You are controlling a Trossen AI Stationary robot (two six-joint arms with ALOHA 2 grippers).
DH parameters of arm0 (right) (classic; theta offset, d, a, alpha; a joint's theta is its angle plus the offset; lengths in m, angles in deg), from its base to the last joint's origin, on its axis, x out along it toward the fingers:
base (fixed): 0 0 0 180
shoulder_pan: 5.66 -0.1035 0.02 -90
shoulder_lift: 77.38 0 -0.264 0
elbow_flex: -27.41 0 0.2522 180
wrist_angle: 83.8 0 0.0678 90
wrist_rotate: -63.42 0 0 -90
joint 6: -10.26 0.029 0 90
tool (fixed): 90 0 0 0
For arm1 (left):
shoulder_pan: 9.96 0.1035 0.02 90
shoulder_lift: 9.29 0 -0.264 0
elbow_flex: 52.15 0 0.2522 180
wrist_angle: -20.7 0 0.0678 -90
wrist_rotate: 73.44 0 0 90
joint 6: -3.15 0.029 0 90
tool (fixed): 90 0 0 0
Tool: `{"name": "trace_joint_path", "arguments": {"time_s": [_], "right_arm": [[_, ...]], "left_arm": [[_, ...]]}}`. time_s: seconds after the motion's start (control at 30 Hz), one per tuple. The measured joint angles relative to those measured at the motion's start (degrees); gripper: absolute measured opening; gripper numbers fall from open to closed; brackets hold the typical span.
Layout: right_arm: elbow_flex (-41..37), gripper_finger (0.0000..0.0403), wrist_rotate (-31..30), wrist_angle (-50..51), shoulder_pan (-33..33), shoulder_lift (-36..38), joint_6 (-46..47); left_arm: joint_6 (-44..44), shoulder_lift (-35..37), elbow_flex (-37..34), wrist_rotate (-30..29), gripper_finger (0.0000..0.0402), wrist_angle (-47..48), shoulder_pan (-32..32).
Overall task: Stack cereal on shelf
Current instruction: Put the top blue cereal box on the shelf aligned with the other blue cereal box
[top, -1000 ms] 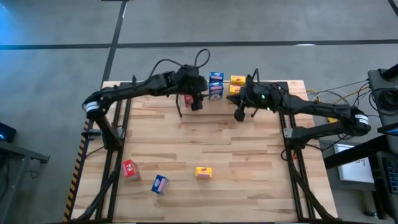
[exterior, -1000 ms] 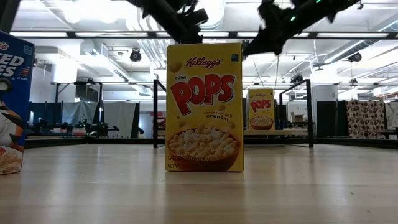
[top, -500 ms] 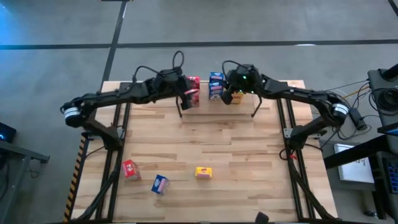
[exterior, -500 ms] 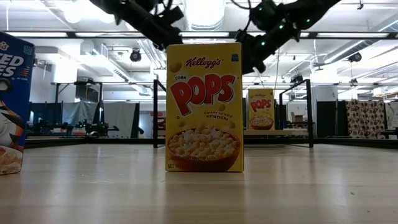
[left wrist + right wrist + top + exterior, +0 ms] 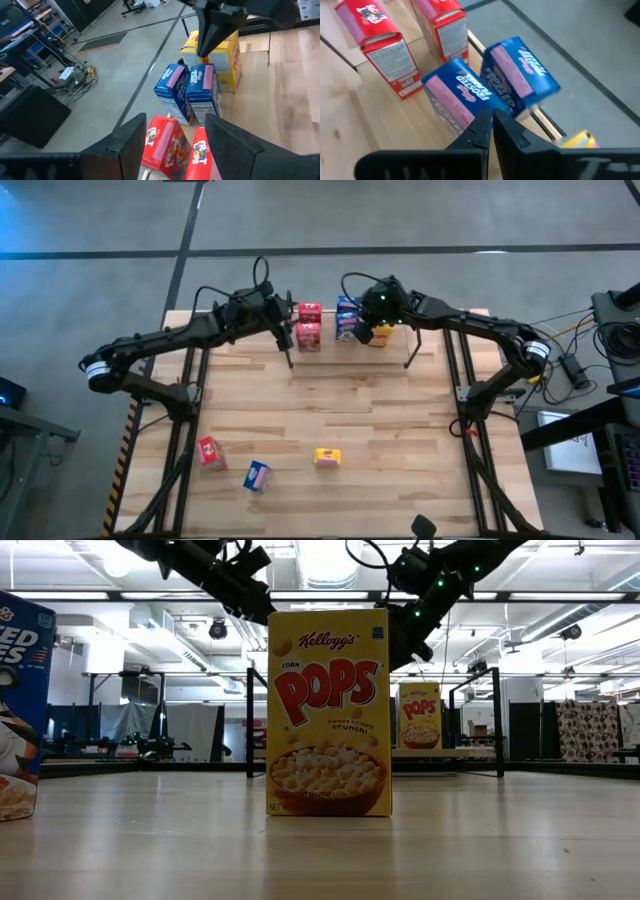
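Left gripper (image 5: 283,332) is hovering with its fingers apart and nothing between them, just beside the two red boxes (image 5: 308,326) on the shelf (image 5: 350,345) at the far edge of the tabletop (image 5: 350,420). Right gripper (image 5: 366,330) is hanging with its fingers pressed together, empty, right over the two blue boxes (image 5: 347,319), with yellow boxes (image 5: 382,335) next to them. A red box (image 5: 209,452), a blue box (image 5: 257,475) and a yellow box (image 5: 327,457) are sitting well apart from both grippers, near the front edge.
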Motion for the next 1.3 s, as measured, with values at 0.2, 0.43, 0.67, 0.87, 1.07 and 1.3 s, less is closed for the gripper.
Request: {"name": "trace_joint_path", "arguments": {"time_s": [0.2,0.43,0.67,0.87,1.07,1.3], "right_arm": [[-0.33,0.0009,-0.37,1.84,-0.02,-0.14,1.56],[-0.42,0.0009,-0.37,1.36,-0.02,-1.72,1.31],[-0.4,0.0009,-0.3,1.75,-0.07,-1.74,1.75],[0.03,0.0009,-0.27,3.73,-0.31,-1.38,2.2],[0.06,0.0009,-0.07,4.35,-0.83,-0.74,2.47],[0.07,0.0009,-0.25,3.9,-1.18,-0.58,2.64]], "left_arm": [[0.22,-0.33,-0.02,0.02,0.0186,-0.03,1.1],[0.42,-0.33,-0.02,0.09,0.0186,-0.66,1.12],[0.44,-0.33,-0.02,0.09,0.0186,-1.25,1.14],[0.44,-0.35,-0.01,0.09,0.0186,-1.42,1.2],[0.7,-0.35,-0.01,0.07,0.0186,-1.88,1.23],[1.05,-0.38,-0.01,0.07,0.0186,-2.1,1.23]]}}
